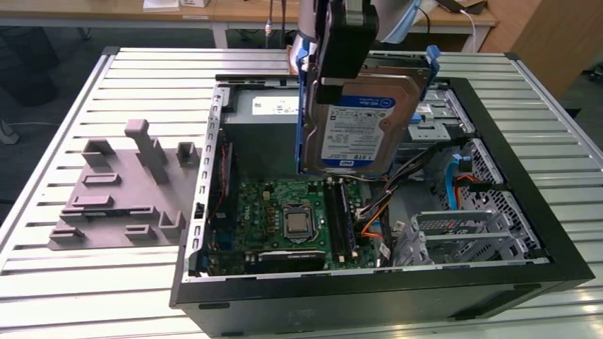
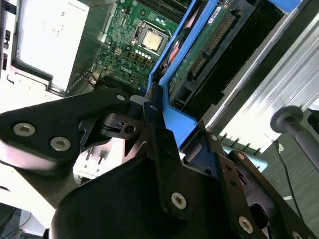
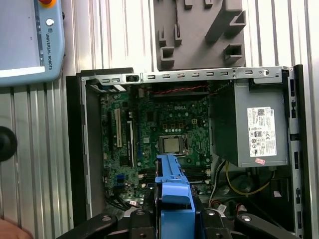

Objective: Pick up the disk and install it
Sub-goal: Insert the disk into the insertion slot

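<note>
My claw is clamped on the disk, with one finger on each side of its blue frame, gripping near the upper edge. I hold the disk upright on its edge, and its blue-and-white label faces the exterior view. In the second wrist view I see its other face instead: a green circuit board with a row of connector pins.

The disk hangs above the open computer case, over the motherboard and clear of it. In the first wrist view I look straight down the narrow edge of the frame, and the processor sits on the board just past that edge.

Inside the case, the grey power supply with its white sticker fills one corner beside the motherboard. A silver drive cage stands at the exterior view's right, with orange and blue cables running near it.

The case lies open side up on a slatted metal table. A grey fixture block rests on the slats just beside the case, at the exterior view's left. In the first wrist view a teach pendant lies on the table too — apart from the case, off one of its corners.
</note>
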Robot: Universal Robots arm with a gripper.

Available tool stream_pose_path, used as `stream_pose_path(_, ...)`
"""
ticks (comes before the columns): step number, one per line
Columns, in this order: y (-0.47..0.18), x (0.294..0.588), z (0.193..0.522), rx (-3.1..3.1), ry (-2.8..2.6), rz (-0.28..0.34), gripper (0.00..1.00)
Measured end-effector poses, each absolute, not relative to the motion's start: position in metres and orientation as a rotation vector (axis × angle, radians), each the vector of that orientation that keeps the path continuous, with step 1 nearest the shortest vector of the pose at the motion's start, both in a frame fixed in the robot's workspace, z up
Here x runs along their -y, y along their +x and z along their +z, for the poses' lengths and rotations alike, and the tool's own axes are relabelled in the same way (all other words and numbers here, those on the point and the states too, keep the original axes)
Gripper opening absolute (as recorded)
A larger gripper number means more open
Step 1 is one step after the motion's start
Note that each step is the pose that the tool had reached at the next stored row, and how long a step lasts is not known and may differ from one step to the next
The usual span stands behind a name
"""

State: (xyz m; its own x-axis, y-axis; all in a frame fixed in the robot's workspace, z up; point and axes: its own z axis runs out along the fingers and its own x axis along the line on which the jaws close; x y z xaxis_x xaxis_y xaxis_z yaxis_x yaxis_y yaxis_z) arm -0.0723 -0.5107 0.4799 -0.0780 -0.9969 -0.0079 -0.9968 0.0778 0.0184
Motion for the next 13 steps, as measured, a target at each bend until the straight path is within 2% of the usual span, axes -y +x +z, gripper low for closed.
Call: stream_pose_path(13, -0.0695, 0.5150, 0.4798, 2.301, 2.129, -0.030, 0.37)
